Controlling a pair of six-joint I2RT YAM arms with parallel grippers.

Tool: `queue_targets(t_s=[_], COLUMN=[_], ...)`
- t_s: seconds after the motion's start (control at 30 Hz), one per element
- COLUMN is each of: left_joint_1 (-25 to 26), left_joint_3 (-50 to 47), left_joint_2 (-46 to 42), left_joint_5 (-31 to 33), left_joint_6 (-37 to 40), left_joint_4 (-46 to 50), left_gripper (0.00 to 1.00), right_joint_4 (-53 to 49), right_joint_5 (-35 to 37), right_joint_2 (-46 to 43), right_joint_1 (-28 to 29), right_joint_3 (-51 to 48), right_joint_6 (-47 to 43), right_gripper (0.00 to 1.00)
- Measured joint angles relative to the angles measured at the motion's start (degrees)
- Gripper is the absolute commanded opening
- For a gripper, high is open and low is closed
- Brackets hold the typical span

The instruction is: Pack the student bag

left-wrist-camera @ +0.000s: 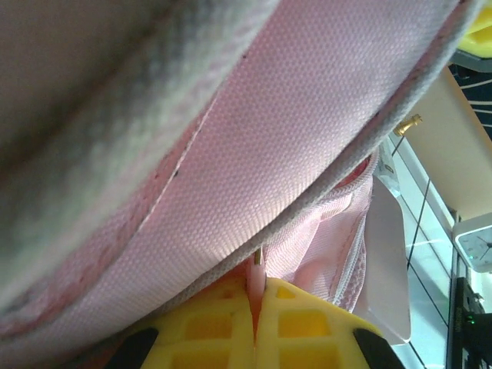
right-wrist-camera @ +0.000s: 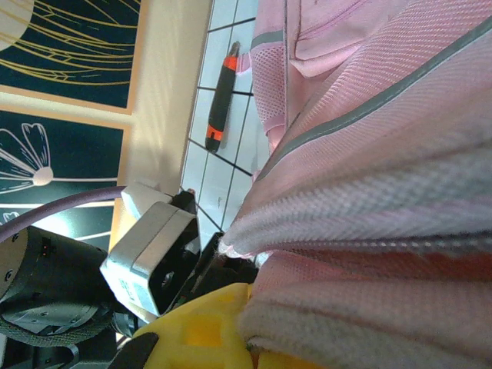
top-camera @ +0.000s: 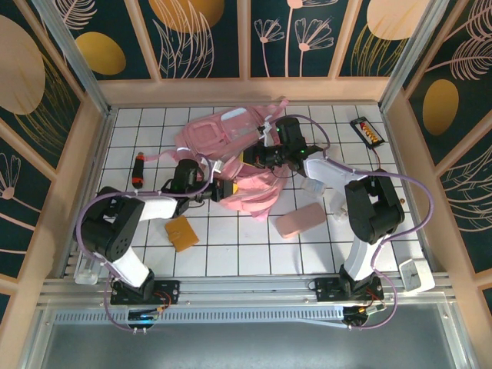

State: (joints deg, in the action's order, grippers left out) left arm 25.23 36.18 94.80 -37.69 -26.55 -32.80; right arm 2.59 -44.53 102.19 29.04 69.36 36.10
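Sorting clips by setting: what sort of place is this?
Probably a robot test cell rather than a real classroom: a white gridded table fenced by flower-patterned panels, with a left arm and right arm bolted at its near edge, both reaching to a pink student bag.

The bag (top-camera: 231, 142) is pink, finely woven, with grey strips. Table (top-camera: 254, 254): white tiles, dark grid lines. Walls (top-camera: 200, 38): dark teal with gold ovals and pale line-drawn flowers (peach frames between the panels). Marker (top-camera: 138, 171): black, orange bands. Case (top-camera: 300, 221): pale pink. Left fingers (left-wrist-camera: 307, 323): yellow. Cable (right-wrist-camera: 61, 204): purple.
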Motion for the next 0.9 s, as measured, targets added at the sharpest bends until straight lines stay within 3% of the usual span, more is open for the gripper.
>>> queue_targets(t_s=[0.23, 0.3, 0.47, 0.67, 0.9], left_joint_1=[-0.94, -1.38, -1.53, -1.73, -1.66], left_joint_3=[-1.7, -1.7, -1.7, -1.7, -2.19], left_joint_2=[-2.16, -2.14, -1.64, -1.33, -5.14], left_joint_5=[1.03, 1.14, 0.35, -0.44, 5.16], left_joint_6=[2.25, 2.54, 3.39, 5.18, 8.92], left_joint_4=[1.07, 1.6, 1.25, 0.92, 5.03], left_gripper=[0.16, 0.15, 0.0, 0.0, 0.0], right_joint_4=[-2.84, -3.39, -3.45, -3.43, -3.43], right_joint_5=[0.11, 0.11, 0.13, 0.11, 0.44], right_joint_2=[0.0, 0.0, 0.0, 0.0, 0.0], right_joint_1=[0.02, 0.04, 0.24, 0.33, 0.22], right_joint_3=[0.02, 0.02, 0.02, 0.02, 0.02], right_joint_6=[-4.09, -4.74, -5.38, -5.35, -5.33], right_gripper=[0.0, 0.0, 0.0, 0.0, 0.0])
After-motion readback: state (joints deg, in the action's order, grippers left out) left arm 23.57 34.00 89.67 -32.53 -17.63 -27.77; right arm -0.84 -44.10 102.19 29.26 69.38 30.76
